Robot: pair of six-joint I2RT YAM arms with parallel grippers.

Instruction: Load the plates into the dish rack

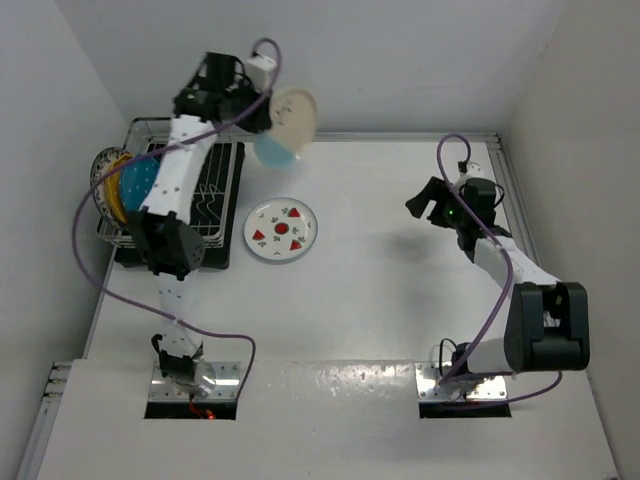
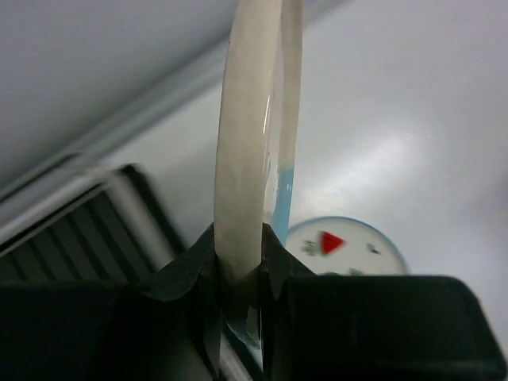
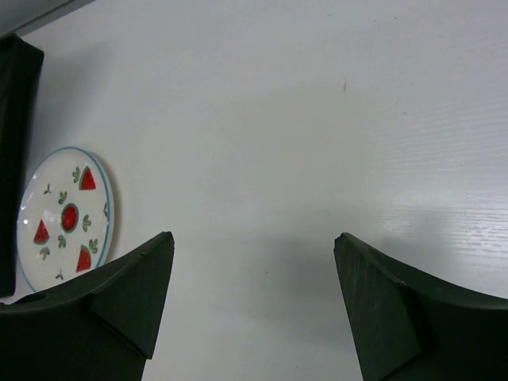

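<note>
plates first: your left gripper (image 2: 240, 274) has its fingers clenched on the rim of the cream-and-light-blue plate (image 1: 288, 122). it is held on edge in the air near the far edge of the tabletop (image 1: 380, 310), just beside the dish rack's (image 1: 218, 188) far right corner. the rack sits in the far left corner. three plates stand at its left end: a white patterned plate (image 1: 100, 168), a yellow plate (image 1: 117, 195) and a teal plate (image 1: 138, 180). the watermelon plate (image 1: 282, 230) lies flat just right of the rack. your right gripper (image 3: 254, 305) hangs over the right side, fingers spread, grasping nothing.
</note>
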